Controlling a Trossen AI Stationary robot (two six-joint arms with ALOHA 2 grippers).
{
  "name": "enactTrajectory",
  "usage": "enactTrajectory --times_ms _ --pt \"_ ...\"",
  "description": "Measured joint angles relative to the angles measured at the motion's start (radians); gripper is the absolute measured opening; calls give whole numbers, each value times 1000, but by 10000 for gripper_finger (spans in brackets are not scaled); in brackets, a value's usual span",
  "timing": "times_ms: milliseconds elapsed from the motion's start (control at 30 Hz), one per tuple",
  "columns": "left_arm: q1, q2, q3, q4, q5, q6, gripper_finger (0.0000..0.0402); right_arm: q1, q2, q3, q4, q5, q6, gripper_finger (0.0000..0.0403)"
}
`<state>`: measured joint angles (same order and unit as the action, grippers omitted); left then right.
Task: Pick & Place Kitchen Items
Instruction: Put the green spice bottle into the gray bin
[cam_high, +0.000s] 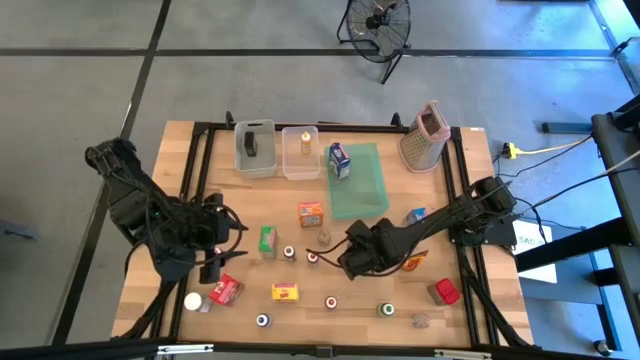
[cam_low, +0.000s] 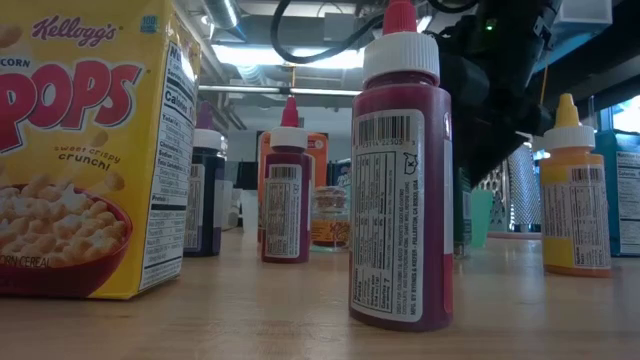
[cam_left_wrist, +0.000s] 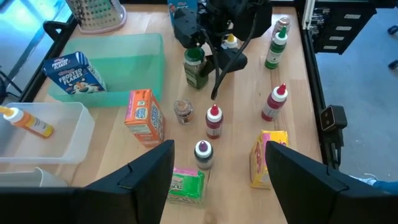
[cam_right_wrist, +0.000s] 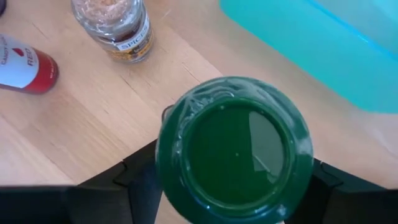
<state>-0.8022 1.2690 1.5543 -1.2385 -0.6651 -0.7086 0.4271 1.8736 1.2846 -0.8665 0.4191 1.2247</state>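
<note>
Left arm: folded over the table's left side, elbow out toward the edge, forearm running inward. Left end effector (cam_high: 216, 258) at its tip, fingers (cam_left_wrist: 149, 171) spread wide with nothing between them, hovering above the table.

Right arm: stretched from the right side, reaching low and inward to the table's middle. Right end effector (cam_high: 352, 262) pointed down, its two fingers (cam_right_wrist: 134, 180) standing on either side of a green-capped jar (cam_right_wrist: 235, 149), close against it; contact cannot be told.
</note>
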Motion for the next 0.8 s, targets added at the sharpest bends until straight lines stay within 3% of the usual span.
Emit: enactTrajectory --times_ms 300,600,800 --pt "0 0 0 0 -8 -1 247 -1 0 0 0 0 -3 206" --pt "0 0 0 0 -14 50 247 -2 -1 5 2 -23 5 208" --pt "0 0 0 0 -16 180 247 -1 -17 118 -31 -89 -66 205"
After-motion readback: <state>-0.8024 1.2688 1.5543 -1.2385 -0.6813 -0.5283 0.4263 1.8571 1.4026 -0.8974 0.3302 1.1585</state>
